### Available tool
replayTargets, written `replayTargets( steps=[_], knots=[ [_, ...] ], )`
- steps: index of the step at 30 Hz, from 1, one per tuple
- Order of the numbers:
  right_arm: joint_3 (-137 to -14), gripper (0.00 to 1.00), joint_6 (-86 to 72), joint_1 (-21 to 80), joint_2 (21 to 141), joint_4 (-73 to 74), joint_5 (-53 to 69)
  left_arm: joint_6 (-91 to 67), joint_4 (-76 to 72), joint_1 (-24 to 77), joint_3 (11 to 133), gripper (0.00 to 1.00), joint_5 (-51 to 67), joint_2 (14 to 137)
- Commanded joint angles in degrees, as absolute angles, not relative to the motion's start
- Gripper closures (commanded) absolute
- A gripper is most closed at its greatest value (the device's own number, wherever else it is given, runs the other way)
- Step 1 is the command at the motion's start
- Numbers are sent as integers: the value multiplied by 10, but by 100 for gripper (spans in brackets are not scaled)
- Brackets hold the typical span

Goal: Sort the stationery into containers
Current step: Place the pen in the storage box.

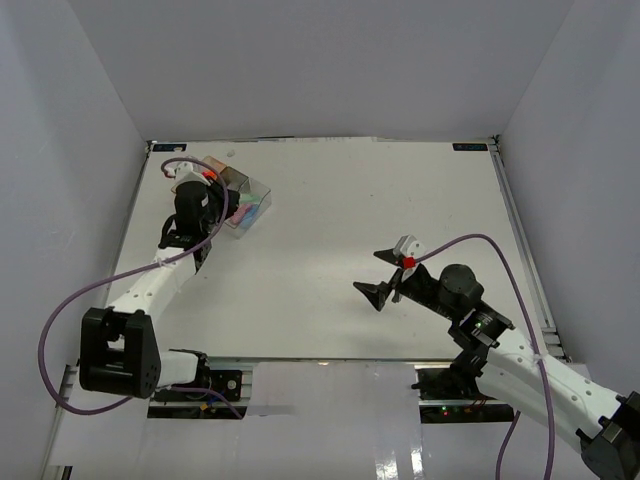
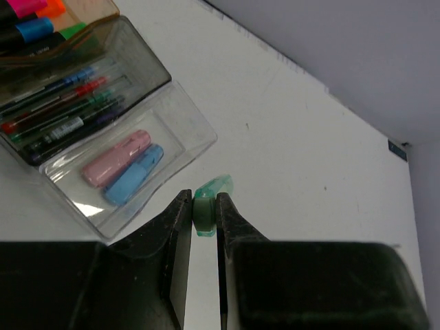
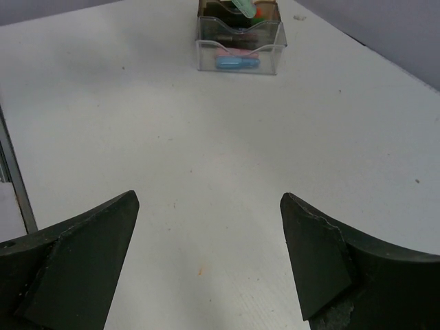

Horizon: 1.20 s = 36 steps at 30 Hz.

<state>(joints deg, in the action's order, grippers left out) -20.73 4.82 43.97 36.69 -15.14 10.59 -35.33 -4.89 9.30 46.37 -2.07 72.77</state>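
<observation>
Mint marker (image 2: 218,184) pinched in left gripper (image 2: 204,206) hovers by tray (image 2: 159,77), likely bound for pastel compartment (image 2: 180,148); right gripper (image 3: 210,199) gapes empty

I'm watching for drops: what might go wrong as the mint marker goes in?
The left tool pinches the mint marker near one end, so it may pivot or slip. The pink marker and blue marker already lie in the clear compartment, so it could land crooked on them.

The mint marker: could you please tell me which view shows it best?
The left wrist view: the mint marker sits close-up, pinched between the left fingers near the tray. The right wrist view shows only a distant mint tip; the top view shows just its end past the left fingers.
</observation>
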Motion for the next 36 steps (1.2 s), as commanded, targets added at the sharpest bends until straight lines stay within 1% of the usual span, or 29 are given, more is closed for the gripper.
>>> replayTargets(
  steps=[1, 5, 12, 15, 16, 17, 19, 20, 22, 23, 26, 27, 29, 30, 32, 33, 35, 36],
  knots=[
    [-205, 10, 35, 441, 333, -157, 87, -406, -190, 75, 458, 100, -31, 750],
    [-213, 10, 35, 441, 313, -135, 80, -416, -228, 69, 470, 100, -47, 816],
    [-210, 10, 34, 441, 273, -120, 68, -446, -236, 62, 493, 100, -50, 894],
    [-211, 10, 33, 441, 266, -118, 69, -457, -244, 62, 492, 96, -54, 919],
    [-210, 10, 33, 441, 265, -119, 69, -458, -248, 62, 493, 93, -54, 932],
    [-211, 10, 32, 441, 265, -119, 70, -456, -249, 62, 495, 85, -57, 939],
    [-212, 10, 32, 442, 264, -116, 71, -453, -247, 61, 500, 76, -59, 955],
    [-213, 10, 30, 441, 263, -115, 71, -453, -240, 61, 504, 65, -57, 961],
    [-216, 10, 30, 442, 261, -106, 72, -453, -219, 58, 517, 53, -50, 972],
    [-218, 10, 30, 441, 259, -104, 71, -453, -212, 57, 519, 42, -49, 971],
    [-227, 10, 30, 441, 253, -91, 62, -441, -202, 57, 515, 32, -47, 950],
    [-228, 10, 30, 441, 251, -87, 56, -436, -186, 57, 515, 24, -50, 941],
    [-239, 10, 28, 442, 250, -74, 39, -423, -171, 56, 510, 17, -54, 907],
    [-243, 10, 26, 441, 251, -69, 28, -417, -150, 56, 508, 11, -57, 891],
    [-261, 10, 22, 441, 254, -41, 3, -382, -120, 56, 511, 6, -56, 838],
    [-268, 10, 18, 442, 254, -28, -43, -368, -81, 56, 514, 3, -57, 818],
    [-294, 10, 15, 442, 254, 22, -100, -316, -41, 55, 526, 2, -54, 751],
    [-303, 10, 11, 441, 254, 38, -118, -296, 9, 55, 533, 2, -51, 728]
  ],
)
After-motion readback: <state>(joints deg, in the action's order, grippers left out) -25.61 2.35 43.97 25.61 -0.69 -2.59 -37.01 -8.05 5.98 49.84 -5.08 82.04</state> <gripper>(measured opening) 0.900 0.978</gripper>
